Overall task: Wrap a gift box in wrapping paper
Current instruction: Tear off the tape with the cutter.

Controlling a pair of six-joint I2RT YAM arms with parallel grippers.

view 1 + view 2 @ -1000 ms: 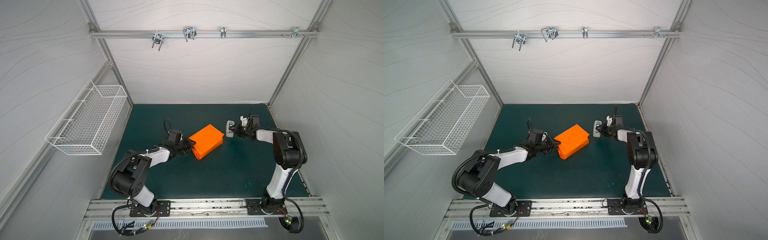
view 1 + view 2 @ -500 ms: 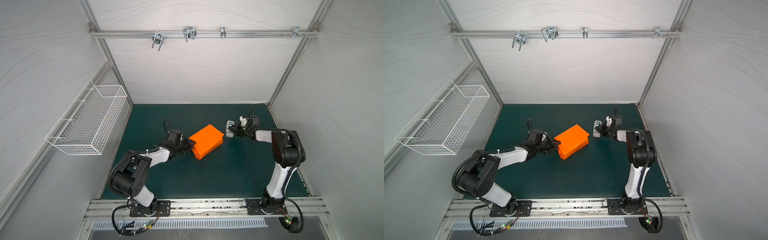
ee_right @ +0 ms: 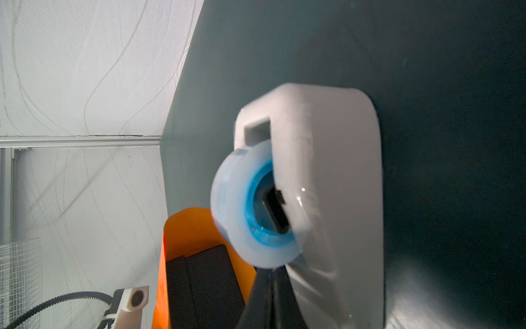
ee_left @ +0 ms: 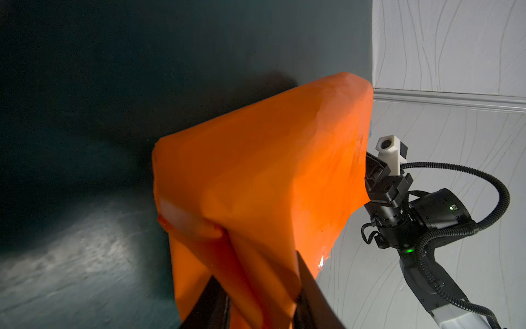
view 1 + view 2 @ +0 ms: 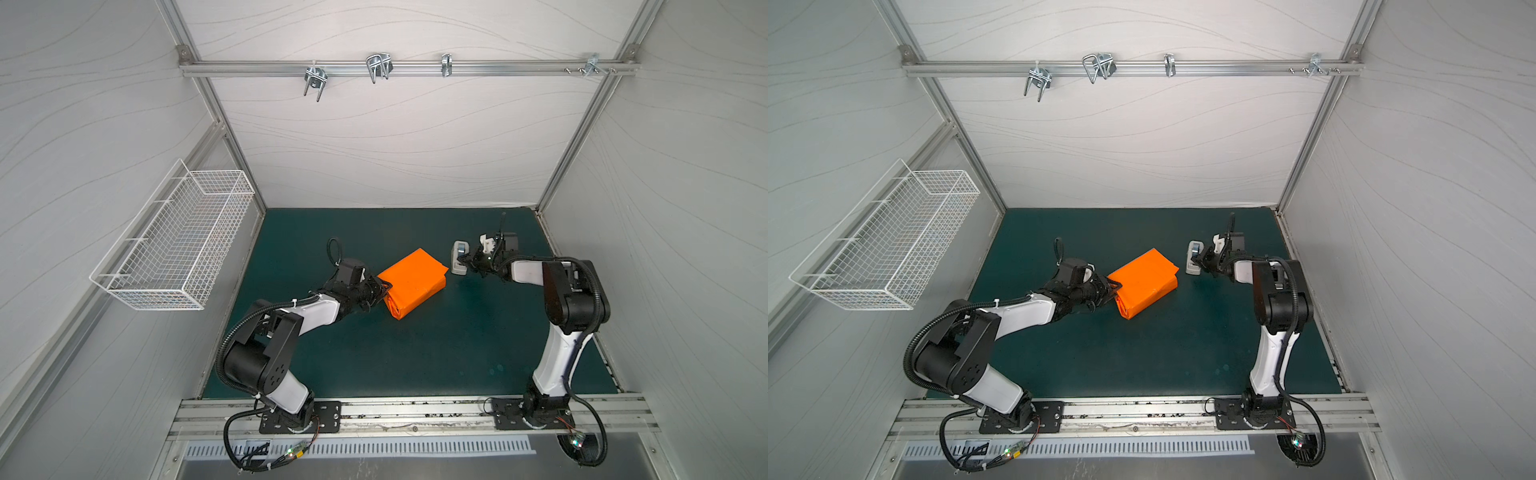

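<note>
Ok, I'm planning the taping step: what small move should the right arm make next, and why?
Probably draw the right gripper slowly away from the tape dispenser: it is shut at the roll, while the left gripper pinches the wrapping paper fold.

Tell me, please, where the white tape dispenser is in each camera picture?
In a top view: tape dispenser right of centre, beside the wrapping paper.
In a top view: the same place.
Left wrist: not in it.
Right wrist: large, in the middle.
Shared landmark: the orange wrapping paper, seen in all four.
</note>
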